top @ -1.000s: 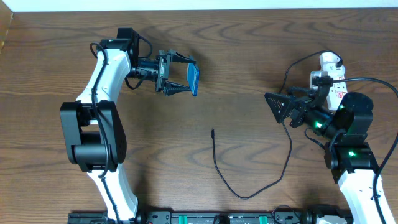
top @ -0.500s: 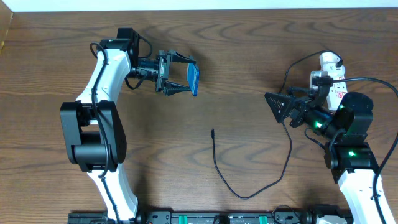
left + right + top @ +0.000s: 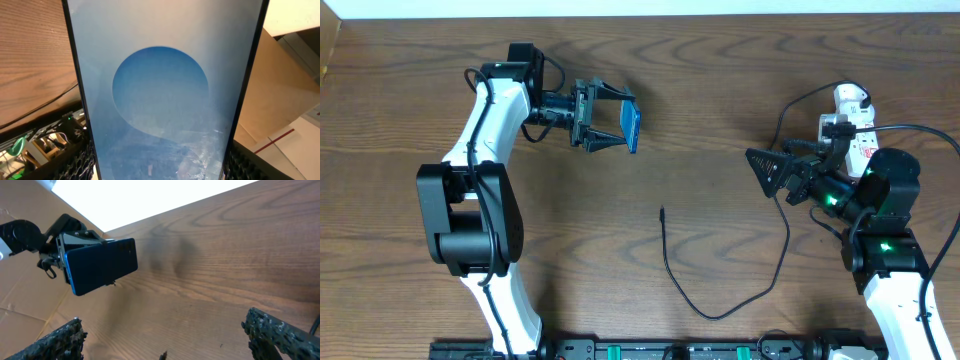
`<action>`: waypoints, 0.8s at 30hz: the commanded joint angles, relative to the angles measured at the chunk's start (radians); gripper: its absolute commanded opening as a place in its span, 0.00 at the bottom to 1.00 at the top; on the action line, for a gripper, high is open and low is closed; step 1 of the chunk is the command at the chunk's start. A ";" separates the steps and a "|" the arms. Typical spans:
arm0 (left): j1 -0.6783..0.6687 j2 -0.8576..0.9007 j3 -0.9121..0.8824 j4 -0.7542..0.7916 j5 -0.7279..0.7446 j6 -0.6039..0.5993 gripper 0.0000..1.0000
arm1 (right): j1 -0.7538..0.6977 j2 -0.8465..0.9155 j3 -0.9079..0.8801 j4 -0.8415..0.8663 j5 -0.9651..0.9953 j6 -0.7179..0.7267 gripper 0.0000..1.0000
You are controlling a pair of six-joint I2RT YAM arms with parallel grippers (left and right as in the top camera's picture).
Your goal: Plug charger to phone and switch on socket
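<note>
I see phone (image 3: 631,128) well apart from charger (image 3: 664,245) and socket (image 3: 861,148).
Blue phone held on edge, upper centre-left; black charger curls across lower centre; white socket upper right, partly hidden.

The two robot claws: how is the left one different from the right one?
The left gripper is clamped on the phone, holding it on edge above the table; the right gripper holds nothing. The left gripper's jaws are closed against the phone, while the right gripper's stand wide open. Both are black, two-fingered, and face toward the table's middle.
</note>
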 commanded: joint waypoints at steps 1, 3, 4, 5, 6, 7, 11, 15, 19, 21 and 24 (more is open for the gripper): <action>0.003 -0.037 -0.002 0.001 0.035 0.016 0.07 | 0.018 0.002 0.023 -0.001 0.019 0.041 0.99; 0.003 -0.037 -0.002 0.001 0.035 0.016 0.07 | 0.018 0.002 0.023 0.003 0.028 0.052 0.99; 0.003 -0.037 -0.002 0.001 0.035 0.016 0.07 | 0.018 0.002 0.023 0.003 0.028 0.052 0.99; 0.003 -0.037 -0.002 0.001 0.035 0.016 0.07 | 0.018 0.002 0.023 0.003 0.028 0.052 0.99; 0.003 -0.037 -0.002 0.001 0.035 0.016 0.07 | 0.018 0.002 0.023 0.003 0.028 0.052 0.99; 0.003 -0.037 -0.002 0.001 0.035 0.016 0.07 | 0.018 0.002 0.023 0.003 0.028 0.052 0.99; 0.003 -0.037 -0.002 0.001 0.035 0.016 0.07 | 0.018 0.002 0.023 0.003 0.029 0.052 0.99; 0.003 -0.037 -0.003 0.002 0.035 0.016 0.07 | 0.018 0.002 0.023 0.002 0.028 0.051 0.99; 0.003 -0.037 -0.002 0.002 0.035 0.017 0.07 | 0.018 0.002 0.023 0.002 0.028 0.051 0.99; 0.003 -0.037 -0.002 0.002 0.035 0.017 0.07 | 0.018 0.002 0.023 0.002 0.028 0.051 0.99; 0.003 -0.037 -0.002 0.002 0.035 0.017 0.07 | 0.018 0.002 0.023 0.002 0.028 0.051 0.99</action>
